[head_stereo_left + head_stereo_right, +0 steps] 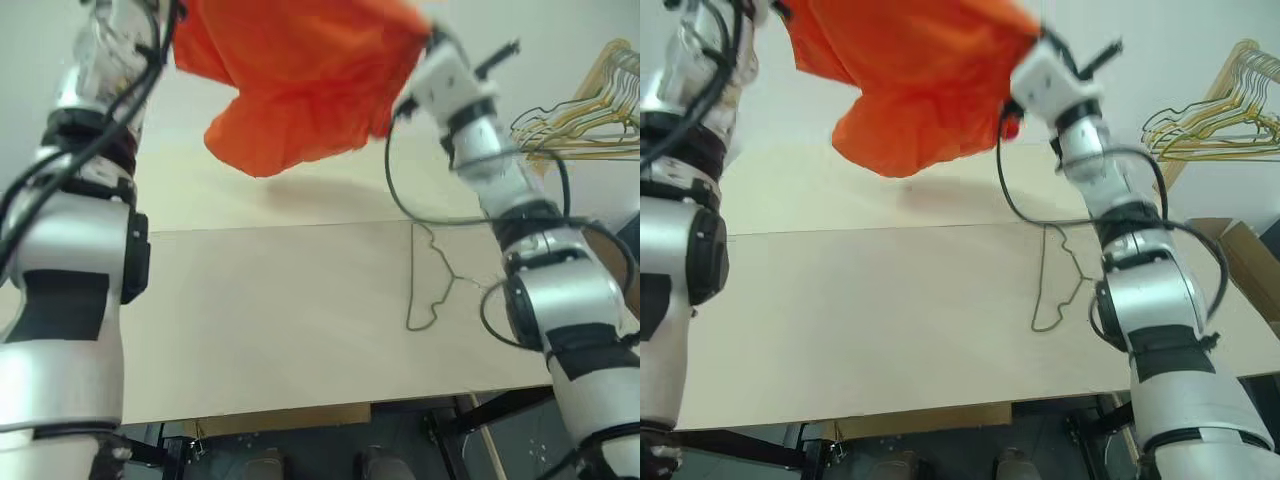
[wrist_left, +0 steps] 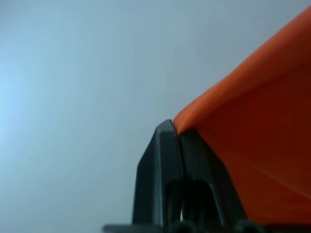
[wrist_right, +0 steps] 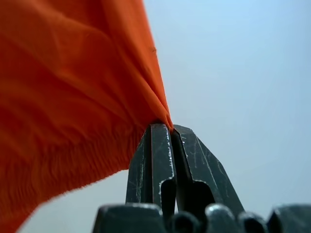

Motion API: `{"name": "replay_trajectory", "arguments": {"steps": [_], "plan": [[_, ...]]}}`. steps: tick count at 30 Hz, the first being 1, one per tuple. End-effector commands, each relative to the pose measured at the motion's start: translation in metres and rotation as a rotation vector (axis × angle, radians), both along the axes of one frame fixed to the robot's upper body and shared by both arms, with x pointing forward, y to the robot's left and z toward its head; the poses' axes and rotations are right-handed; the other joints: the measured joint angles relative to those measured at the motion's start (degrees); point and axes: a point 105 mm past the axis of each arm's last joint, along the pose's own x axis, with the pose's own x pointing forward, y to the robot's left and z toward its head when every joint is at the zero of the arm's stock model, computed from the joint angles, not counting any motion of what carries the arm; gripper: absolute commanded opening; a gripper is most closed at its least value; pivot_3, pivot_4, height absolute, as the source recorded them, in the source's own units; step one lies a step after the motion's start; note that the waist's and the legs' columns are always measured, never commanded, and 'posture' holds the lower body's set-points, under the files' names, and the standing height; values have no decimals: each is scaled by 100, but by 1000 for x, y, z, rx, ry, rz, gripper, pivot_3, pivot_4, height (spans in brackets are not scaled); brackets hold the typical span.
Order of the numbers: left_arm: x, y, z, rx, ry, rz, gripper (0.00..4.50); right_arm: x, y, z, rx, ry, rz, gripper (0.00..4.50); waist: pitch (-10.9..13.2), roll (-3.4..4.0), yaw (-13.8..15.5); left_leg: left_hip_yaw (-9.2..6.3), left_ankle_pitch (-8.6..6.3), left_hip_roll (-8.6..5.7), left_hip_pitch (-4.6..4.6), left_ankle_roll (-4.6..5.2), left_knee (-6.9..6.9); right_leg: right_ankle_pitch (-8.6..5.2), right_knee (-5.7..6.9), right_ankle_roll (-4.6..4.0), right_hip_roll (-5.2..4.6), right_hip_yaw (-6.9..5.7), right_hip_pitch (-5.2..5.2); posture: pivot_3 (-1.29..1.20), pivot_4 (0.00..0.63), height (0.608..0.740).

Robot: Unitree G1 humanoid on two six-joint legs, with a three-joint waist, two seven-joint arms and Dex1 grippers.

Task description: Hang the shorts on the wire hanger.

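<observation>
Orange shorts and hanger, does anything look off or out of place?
Nothing stands out. The bright orange fabric shorts hang in the air, pinched at each side by the left pincer and right pincer. The thin wire hanger lies flat on the table.

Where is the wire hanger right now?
In the head views, the hanger lies flat on the table, on its right side beside the right arm, below the lifted shorts.
</observation>
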Motion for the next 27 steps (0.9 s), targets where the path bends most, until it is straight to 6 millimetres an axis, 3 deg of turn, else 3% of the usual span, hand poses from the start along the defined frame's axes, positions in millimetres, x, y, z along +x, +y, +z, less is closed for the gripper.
{"name": "replay_trajectory", "arguments": {"steps": [1,3,6,12,13,18,20,27], "plan": [[-7,-5,-33,50,105,-200,59,-11,-3,-27,-163,45,78,0,0,0,-44,2,-1,2,9,2,5,0,9,0,2,1,8,74,0,740],[-17,-6,-89,78,277,-360,59,-23,-5,-73,-312,160,161,0,-9,15,-113,2,-1,2,16,4,10,2,21,-1,2,9,9,74,0,740],[-52,-4,-145,82,494,-496,59,-40,-4,-113,-424,283,273,0,-11,19,-267,-4,-3,9,18,6,11,-1,20,2,2,21,8,77,0,740],[-135,-2,-217,209,925,-621,59,-75,-1,-163,-606,461,476,0,-11,18,-492,-43,-12,18,33,22,28,3,46,3,4,57,12,88,0,740],[-148,1,-227,239,1010,-627,59,-81,-2,-170,-630,483,501,0,-11,18,-479,-43,-42,16,60,74,26,2,52,3,5,61,37,88,0,740],[-206,14,-259,451,1354,-657,59,-100,-4,-198,-738,585,574,0,-4,14,-356,-16,-65,17,285,107,10,-13,11,-3,-2,65,251,82,0,740],[-224,17,-268,513,1454,-659,59,-110,-5,-210,-791,611,601,0,-4,11,-284,-10,-68,23,350,109,6,-58,13,-42,-11,65,306,79,0,740],[-253,3,-282,506,1534,-696,59,-134,-23,-239,-932,693,619,0,-5,8,-160,-2,-69,11,346,111,6,-77,39,-44,-28,70,296,60,0,740]]}}
